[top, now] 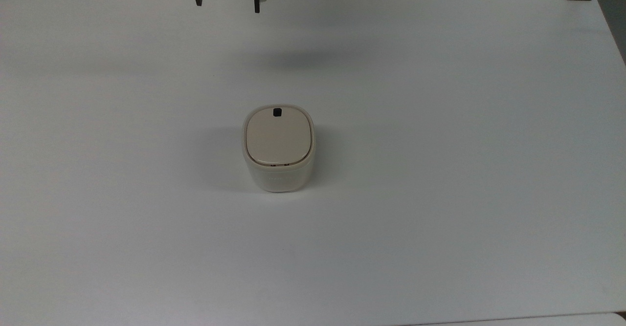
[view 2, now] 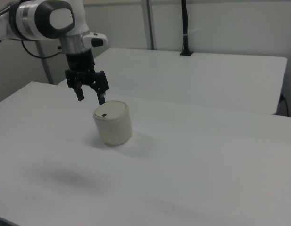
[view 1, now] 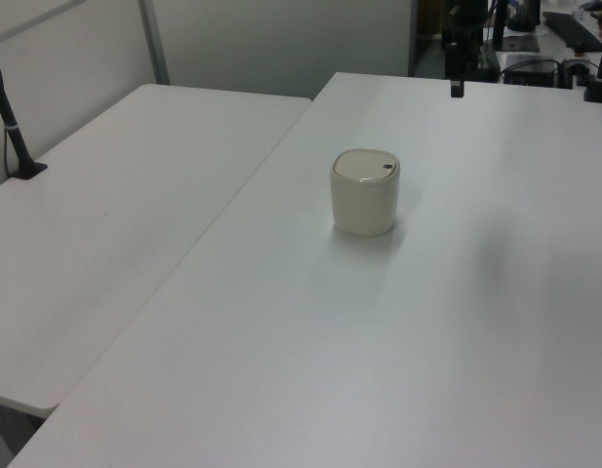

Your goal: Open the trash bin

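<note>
Scene: a small cream-white trash bin (top: 279, 147) stands upright on a white desk (top: 440, 120), near the desk's middle in the top view, with bare surface on every side.
Trash bin: rounded-square body; a flat beige lid (top: 278, 135) sits flush in its rim, outlined by a dark seam. The lid is down, so the bin is not yet open.
Button: a small black square button (top: 277, 112) sits at the edge of the lid, on the side toward the top view's upper edge, which is the side facing the arm.
Tool: the two-finger tool (top: 227, 4) hangs in the air at the top view's upper edge, fingers pointing down and standing apart with nothing between them. In the right view the tool (view 2: 90, 96) appears above and toward the right view's left of the bin, clear of the lid.
Arm: the white Franka arm (view 2: 51, 19) reaches in from the right view's upper left.
Second desk: another white desk (view 1: 115, 205) adjoins on the left view's left.
Step in hand: judged as the approach; the tool is aloft and apart from the bin, and no contact is made.
Next move calls for: probably bringing one fingertip over the black button and pressing straight down, since the lid looks like a push-release type. The button is small, so alignment matters; a push off-centre could slide or tip the light bin.
</note>
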Controlling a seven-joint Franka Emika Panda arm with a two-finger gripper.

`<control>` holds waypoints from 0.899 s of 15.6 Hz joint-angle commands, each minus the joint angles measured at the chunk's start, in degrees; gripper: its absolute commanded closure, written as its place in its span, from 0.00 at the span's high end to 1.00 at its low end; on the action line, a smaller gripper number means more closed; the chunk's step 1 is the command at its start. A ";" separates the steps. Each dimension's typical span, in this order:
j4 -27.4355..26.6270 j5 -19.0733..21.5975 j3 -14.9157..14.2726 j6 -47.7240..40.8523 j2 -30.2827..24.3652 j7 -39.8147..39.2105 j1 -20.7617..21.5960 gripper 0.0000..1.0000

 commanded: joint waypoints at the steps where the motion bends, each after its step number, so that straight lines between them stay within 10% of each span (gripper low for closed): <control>1: -1.09 0.74 -0.29 0.88 -0.90 0.13 -1.14 1.00; 11: 0.49 1.19 -0.29 0.97 -0.11 0.13 -1.76 1.00; 13: 0.93 1.28 -0.29 0.97 1.11 -3.27 -1.50 0.67; 14: 1.80 1.54 -0.21 0.97 1.73 -6.08 -1.32 0.32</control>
